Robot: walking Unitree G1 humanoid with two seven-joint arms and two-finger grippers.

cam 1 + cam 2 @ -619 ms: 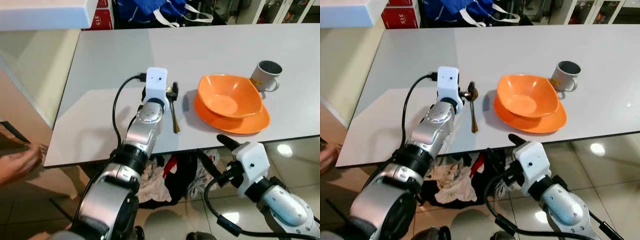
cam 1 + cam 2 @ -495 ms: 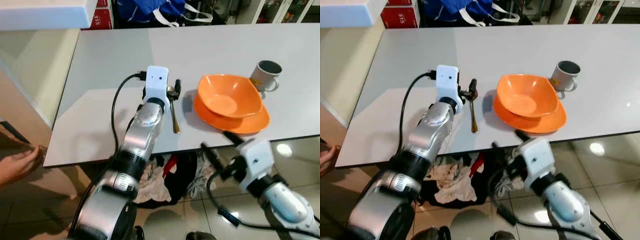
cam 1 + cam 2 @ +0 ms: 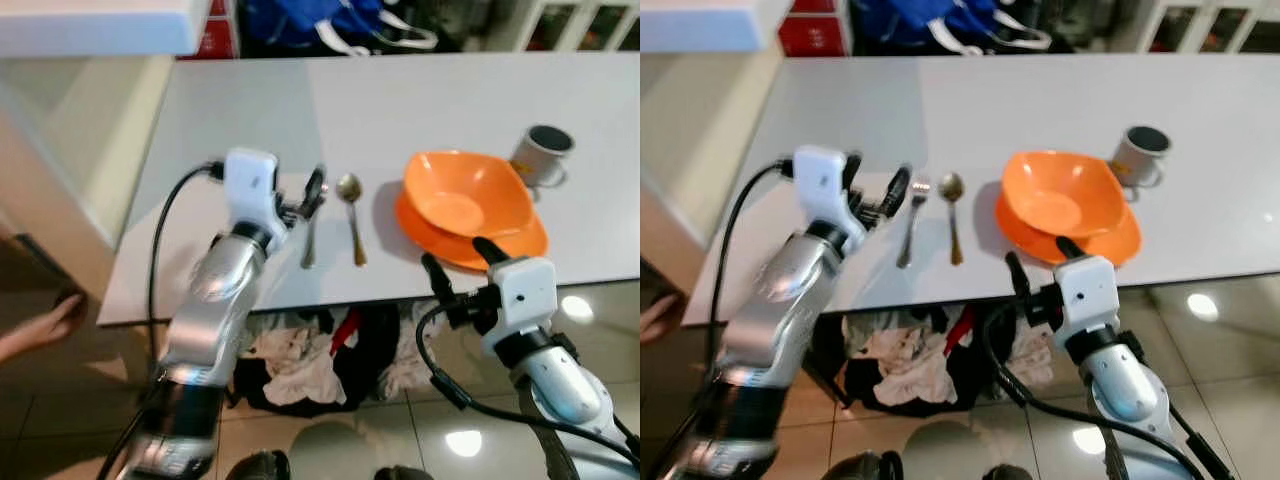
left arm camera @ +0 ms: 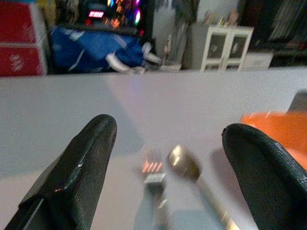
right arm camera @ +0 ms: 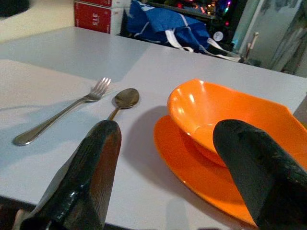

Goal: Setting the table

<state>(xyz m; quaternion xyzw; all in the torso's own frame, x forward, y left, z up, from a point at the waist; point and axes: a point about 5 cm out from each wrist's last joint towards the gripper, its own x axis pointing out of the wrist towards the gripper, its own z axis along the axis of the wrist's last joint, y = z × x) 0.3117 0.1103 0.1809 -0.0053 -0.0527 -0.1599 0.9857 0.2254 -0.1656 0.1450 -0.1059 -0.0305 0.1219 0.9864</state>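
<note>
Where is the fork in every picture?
Left eye view: fork on the table, just left of the spoon.
Right eye view: same spot.
Left wrist view: blurry, between the black fingers.
Right wrist view: lying beside the spoon.
Shared landmark: the orange bowl.

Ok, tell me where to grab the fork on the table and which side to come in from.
Grip the fork near the middle of its slim handle, coming down from above with the fingers across its width. It lies flat on the table, tines away from the robot, beside the spoon, so approach from its left; the open left gripper is probably nearest.
</note>
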